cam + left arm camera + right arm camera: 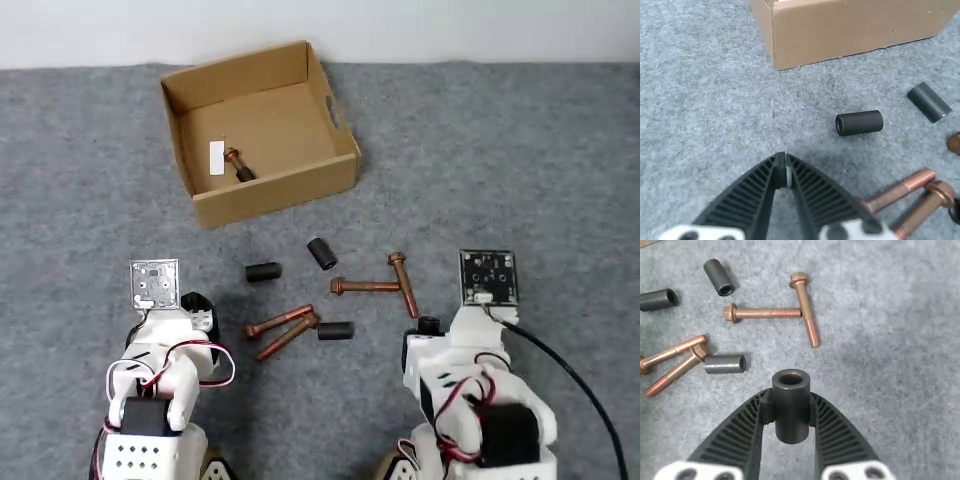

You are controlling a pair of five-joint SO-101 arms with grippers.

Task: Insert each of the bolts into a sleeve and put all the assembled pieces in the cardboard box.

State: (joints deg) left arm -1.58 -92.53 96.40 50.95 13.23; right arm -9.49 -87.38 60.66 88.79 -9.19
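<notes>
Right pincer (790,401) pinching 1 sleeve (790,410), bore exposed; left pincer (785,162), pressed together, must spread, fetch 1 bolt (897,191), align coaxially.

We see a grey, short-piled covering (540,170) spread over the whole working surface, its weave flecked and even from edge to edge. Along the far side runs a pale white band (450,30), which may be a wall or a backboard; we cannot tell which. Light falls soft and even, and the shadows we find are faint and short.
</notes>
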